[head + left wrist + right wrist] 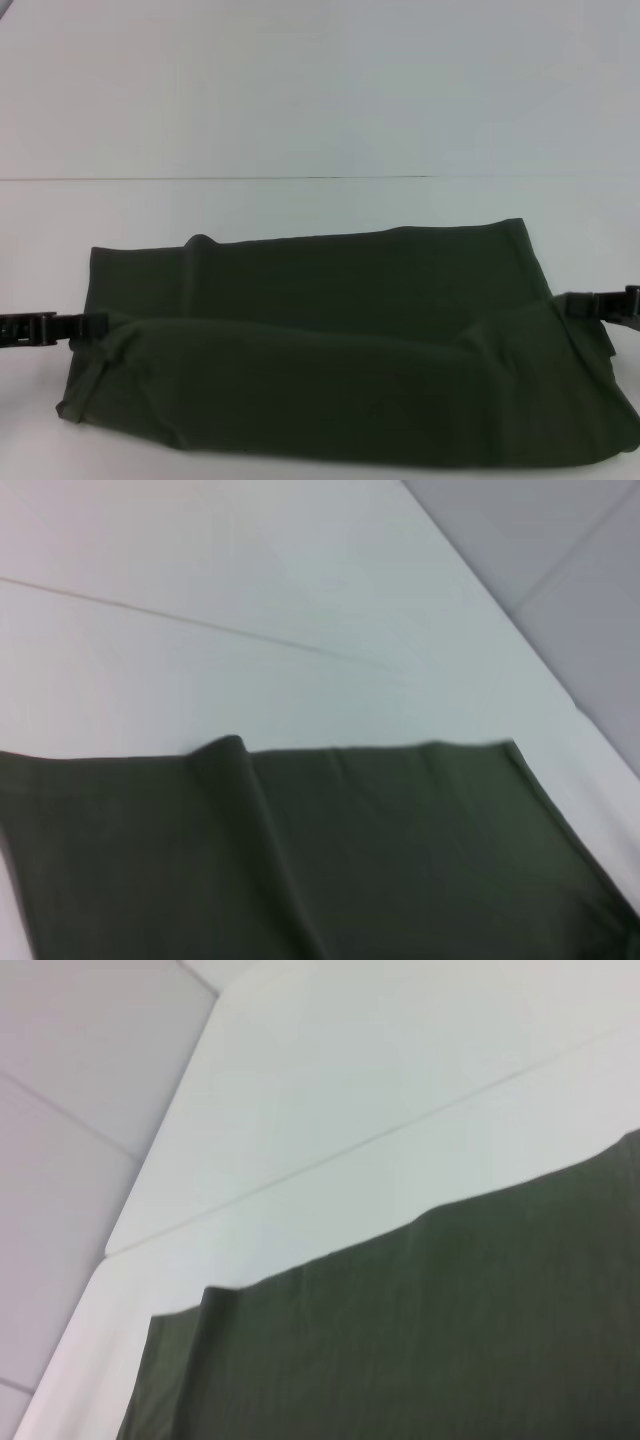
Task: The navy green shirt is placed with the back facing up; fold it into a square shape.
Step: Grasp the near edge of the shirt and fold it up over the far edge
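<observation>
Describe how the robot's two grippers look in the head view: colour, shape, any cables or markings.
Only a little of each shows. The left gripper is a black, slim, blocky bar with ribbed, segmented edges, coming in from the picture's left edge. The right gripper is the same black, jointed, angular build at the right edge. No cables or markings are visible. Neither wrist view shows them.

I see the navy green shirt (340, 350), plain dark olive, lying wide on white surface (300, 100); near edge lifted w/ a rolled fold, far edge flat.
</observation>
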You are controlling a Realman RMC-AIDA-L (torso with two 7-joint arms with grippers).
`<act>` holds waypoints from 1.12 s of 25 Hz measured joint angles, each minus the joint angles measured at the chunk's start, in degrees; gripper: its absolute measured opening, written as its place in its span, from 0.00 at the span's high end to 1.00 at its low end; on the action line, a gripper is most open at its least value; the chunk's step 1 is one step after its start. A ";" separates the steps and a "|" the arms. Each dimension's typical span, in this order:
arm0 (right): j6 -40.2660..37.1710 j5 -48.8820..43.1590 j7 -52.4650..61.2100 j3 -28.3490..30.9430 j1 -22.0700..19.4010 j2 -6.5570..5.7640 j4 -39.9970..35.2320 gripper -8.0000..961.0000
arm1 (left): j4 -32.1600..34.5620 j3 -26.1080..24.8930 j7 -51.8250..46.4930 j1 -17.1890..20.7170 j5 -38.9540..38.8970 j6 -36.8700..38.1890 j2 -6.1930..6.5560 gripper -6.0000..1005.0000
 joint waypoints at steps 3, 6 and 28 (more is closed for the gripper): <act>2.18 1.52 -0.55 -0.05 0.01 0.80 0.68 0.94 | -1.29 -0.38 -0.24 0.25 -1.95 -2.30 -0.42 0.94; 4.67 3.26 -1.09 0.08 0.12 1.64 0.78 0.94 | -1.62 -0.71 -0.44 0.41 -4.12 -4.57 -1.14 0.94; 19.00 14.57 -5.84 -0.64 1.59 3.70 4.75 0.93 | -6.00 0.16 0.01 -0.24 -15.33 -21.52 -3.78 0.94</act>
